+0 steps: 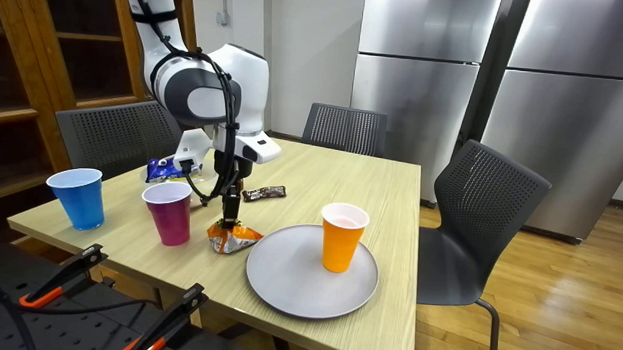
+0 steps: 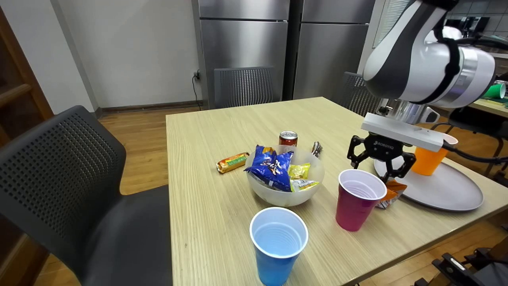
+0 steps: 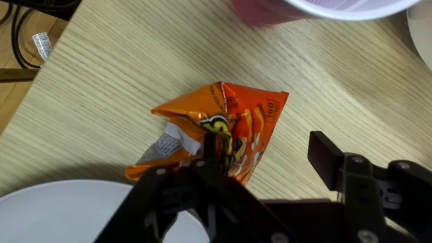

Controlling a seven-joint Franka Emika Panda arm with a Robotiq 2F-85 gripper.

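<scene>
My gripper (image 3: pixel 265 152) has its fingers spread apart in the wrist view. One finger presses into the crumpled middle of an orange snack bag (image 3: pixel 254 125); the other finger is off to the side over bare wood. The bag lies on the table, also seen under the gripper (image 1: pixel 229 219) in an exterior view (image 1: pixel 243 236). A magenta cup (image 2: pixel 355 210) stands upright beside the gripper and partly hides the bag in that exterior view. A round grey plate (image 1: pixel 291 284) lies next to the bag, with an orange cup (image 1: pixel 340 247) standing on it.
A blue cup (image 2: pixel 276 258) stands near a white bowl (image 2: pixel 278 197) holding blue (image 2: pixel 274 171) and yellow (image 2: pixel 299 171) snack bags. A red can (image 2: pixel 288 138), a dark wrapped bar (image 1: pixel 264 193) and an orange-yellow packet (image 2: pixel 233 162) are around it. Chairs (image 1: pixel 478 219) surround the table.
</scene>
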